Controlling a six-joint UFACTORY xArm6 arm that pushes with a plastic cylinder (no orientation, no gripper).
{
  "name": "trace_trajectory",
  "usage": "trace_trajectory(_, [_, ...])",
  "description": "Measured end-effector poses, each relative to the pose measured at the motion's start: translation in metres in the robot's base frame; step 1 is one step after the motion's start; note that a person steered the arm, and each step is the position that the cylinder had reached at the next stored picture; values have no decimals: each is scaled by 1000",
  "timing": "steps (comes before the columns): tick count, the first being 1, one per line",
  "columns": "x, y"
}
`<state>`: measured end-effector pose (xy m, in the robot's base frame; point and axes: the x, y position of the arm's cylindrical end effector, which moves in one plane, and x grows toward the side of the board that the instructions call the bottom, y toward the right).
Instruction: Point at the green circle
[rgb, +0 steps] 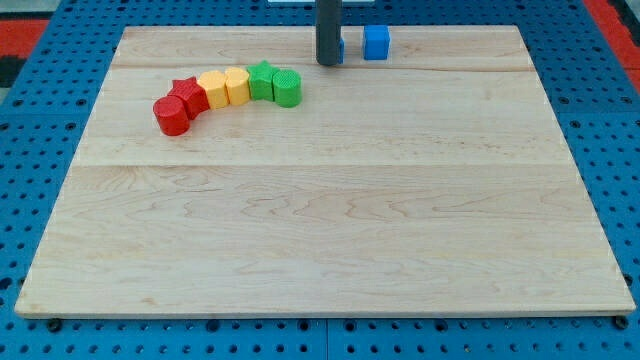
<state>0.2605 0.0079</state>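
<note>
In the camera view we see a pale wooden bench (320, 230) lying on a blue pegboard surface (30, 200), with red patches at the view's top corners.

Near the view's top, just right of centre, our dark rod comes down from above, and my tip (328, 63) rests on the bench. We carry no claw, so there is nothing to call released or clenched. Touching the rod's right side, a blue block (341, 46) peeks out, mostly hidden behind it, its shape unclear. Just beside that, further to the view's right, sits a blue cube (376, 42).

To the view's left of my tip, a curved row of six blocks runs across the upper left of the bench, each touching its neighbour. From the view's left: a red cylinder (171, 116), a red star (190, 97), a yellow block (214, 89), a second yellow block (237, 85), a green star (262, 80), and the green circle (286, 87).

The green circle, a short cylinder, ends the row on the view's right. My tip stands near it, up and to the view's right, with bare wood between them.
</note>
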Motion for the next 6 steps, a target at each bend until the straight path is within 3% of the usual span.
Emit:
trace_trajectory(2, [1, 0])
trace_trajectory(3, [44, 12])
trace_trajectory(4, [97, -15])
trace_trajectory(6, [103, -77])
